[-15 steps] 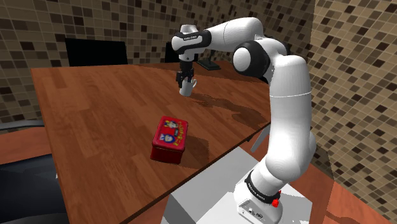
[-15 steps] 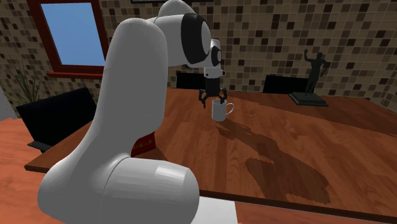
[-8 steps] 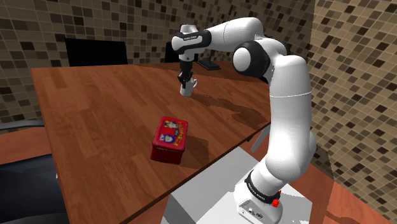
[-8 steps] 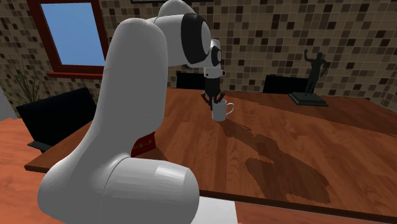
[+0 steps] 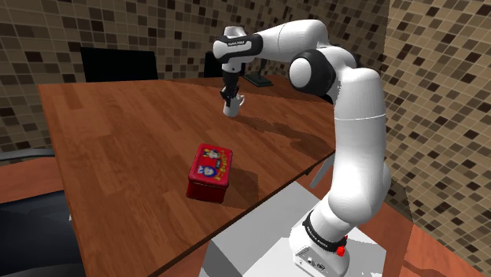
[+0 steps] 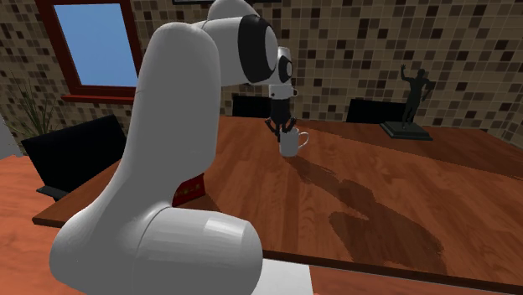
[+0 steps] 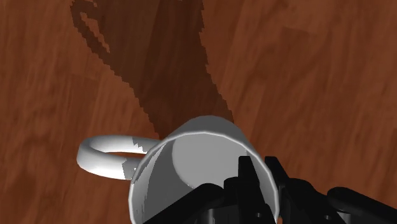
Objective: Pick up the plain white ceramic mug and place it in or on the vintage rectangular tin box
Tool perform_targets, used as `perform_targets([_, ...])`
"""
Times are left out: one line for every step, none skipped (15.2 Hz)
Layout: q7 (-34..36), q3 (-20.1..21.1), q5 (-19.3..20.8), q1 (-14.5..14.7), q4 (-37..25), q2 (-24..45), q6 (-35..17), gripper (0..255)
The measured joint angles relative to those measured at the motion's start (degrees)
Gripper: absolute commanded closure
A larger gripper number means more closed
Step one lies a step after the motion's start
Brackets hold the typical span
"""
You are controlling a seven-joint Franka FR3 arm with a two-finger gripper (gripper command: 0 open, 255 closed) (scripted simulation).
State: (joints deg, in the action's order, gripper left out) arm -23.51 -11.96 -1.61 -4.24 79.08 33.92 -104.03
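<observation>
The white mug (image 5: 233, 108) hangs a little above the brown wooden table (image 5: 118, 134), slightly tilted, with its handle (image 7: 105, 156) sticking out sideways. My gripper (image 5: 229, 100) points down over it and is shut on the mug's rim. In the wrist view the fingers (image 7: 254, 175) pinch the mug's wall (image 7: 191, 159), one inside the cup. The second exterior view has the mug (image 6: 290, 145) under the gripper (image 6: 282, 130). The red tin box (image 5: 208, 171) with a picture on its lid lies closed near the table's front edge, towards the stand from the mug.
A dark figurine (image 6: 412, 100) on a base stands at the table's far side. Black chairs (image 5: 118, 63) line the far edge. The arm's white stand (image 5: 275, 236) is beside the table's near edge. A window (image 6: 96, 42) is in the tiled wall.
The fingers went from open around the mug's rim to shut on it. The mug has since risen a little off the table with the gripper.
</observation>
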Motion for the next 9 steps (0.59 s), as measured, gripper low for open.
perform_targets([-0.04, -0.03, 0.04, -0.01, -0.31, -0.28, 0.59, 255])
perform_targets([0.04, -0.05, 0.1, 0.09, -0.41, -0.73, 1.15, 255])
perform_targets([0.02, -0.06, 0.09, 0.05, -1.29, -0.63, 1.9, 255])
perform_targets([-0.07, -0.1, 0.13, 0.0, -1.84, -0.85, 2.68, 255])
perform_targets([-0.01, -0.1, 0.15, 0.04, -2.37, -0.97, 3.32, 255])
perform_targets([0.01, -0.1, 0.15, 0.02, -3.4, -0.89, 4.27, 255])
perform_targets([0.02, -0.12, 0.19, 0.06, -3.49, -1.18, 4.65, 255])
perform_targets([-0.07, -0.16, 0.24, 0.03, -3.69, -1.52, 5.19, 255])
perform_targets([-0.11, -0.18, 0.23, -0.04, -4.57, -1.42, 5.95, 255])
